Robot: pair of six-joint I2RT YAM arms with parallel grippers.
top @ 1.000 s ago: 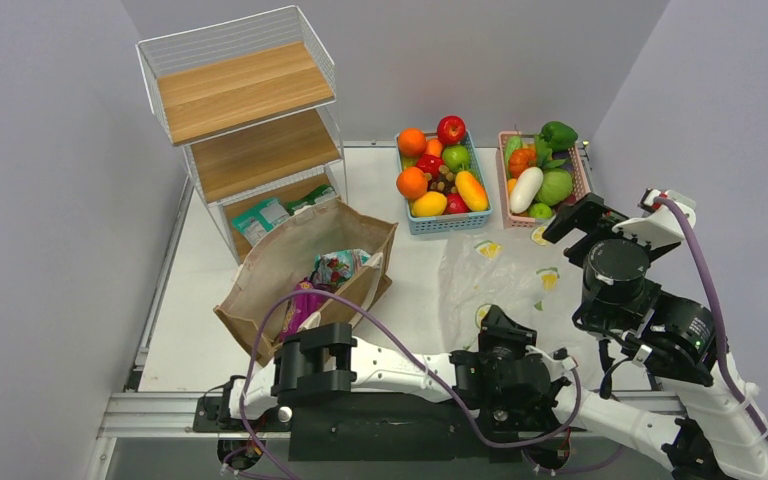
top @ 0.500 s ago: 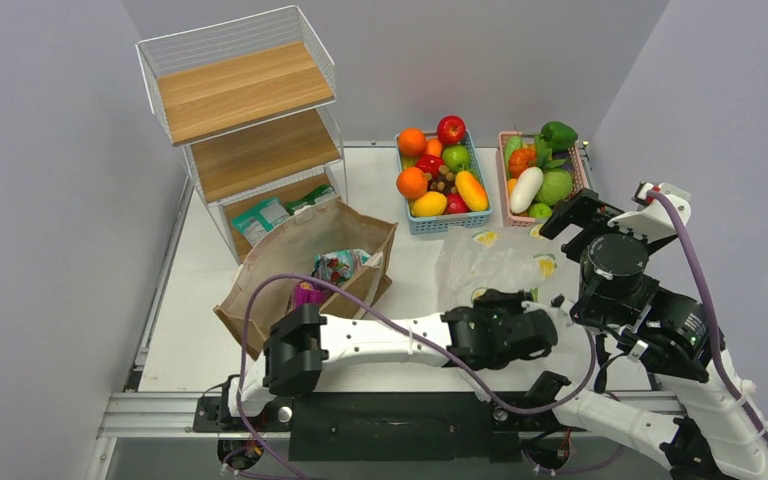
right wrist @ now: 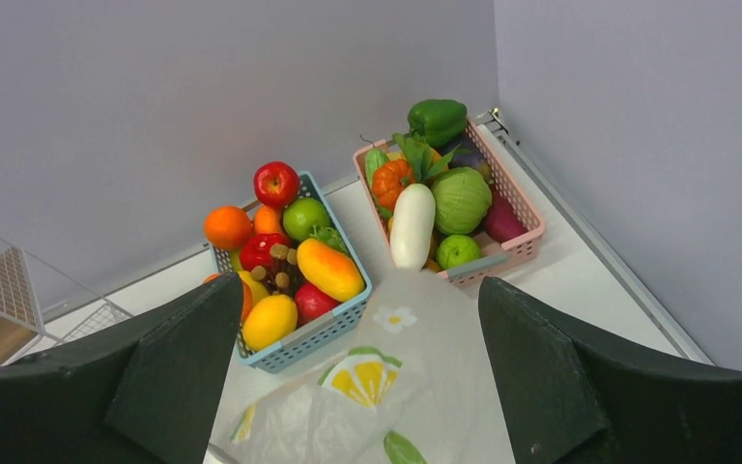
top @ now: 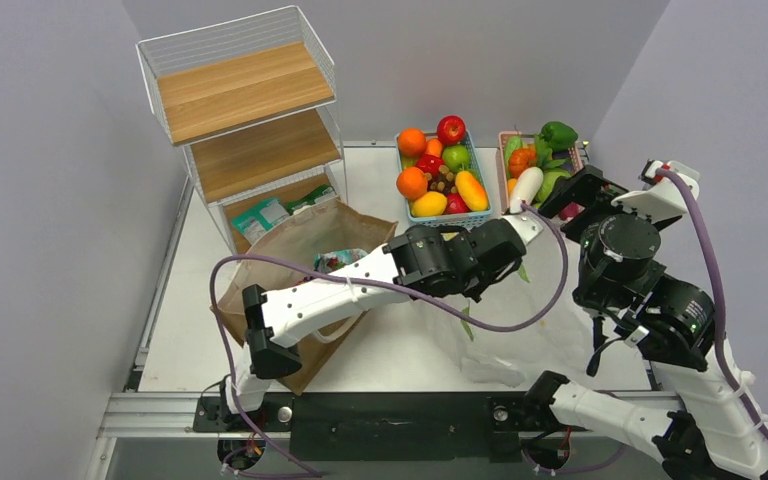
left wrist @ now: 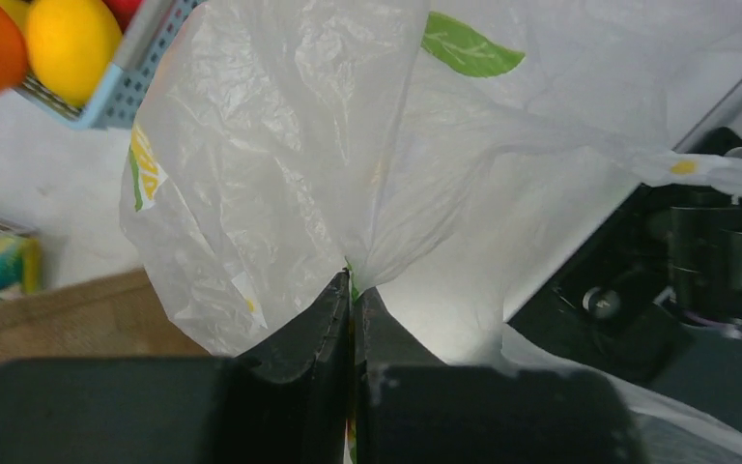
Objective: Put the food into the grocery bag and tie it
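My left gripper [top: 518, 232] is shut on a pinched fold of the translucent lemon-print grocery bag [top: 520, 335] and holds it up over the table's middle; the jaws [left wrist: 351, 290] press together on the plastic [left wrist: 280, 145]. The bag hangs down toward the front edge. My right gripper [top: 572, 200] is open and empty above the bag's far side [right wrist: 359, 290], with a lemon print [right wrist: 362, 375] below it. Toy fruits fill the blue basket [top: 480, 215]. Snack packets [top: 338, 260] lie in a brown paper bag [top: 290, 260].
A pink basket [top: 506, 180] of toy vegetables stands beside the blue one at the back right. A wire shelf rack [top: 245, 120] with wooden boards stands at the back left, green packets [top: 275, 212] on its lowest level. Grey walls close in on both sides.
My left arm swung from the front edge up and back toward the baskets, lifting the grocery bag off the table. The right gripper stayed near the pink basket, open.
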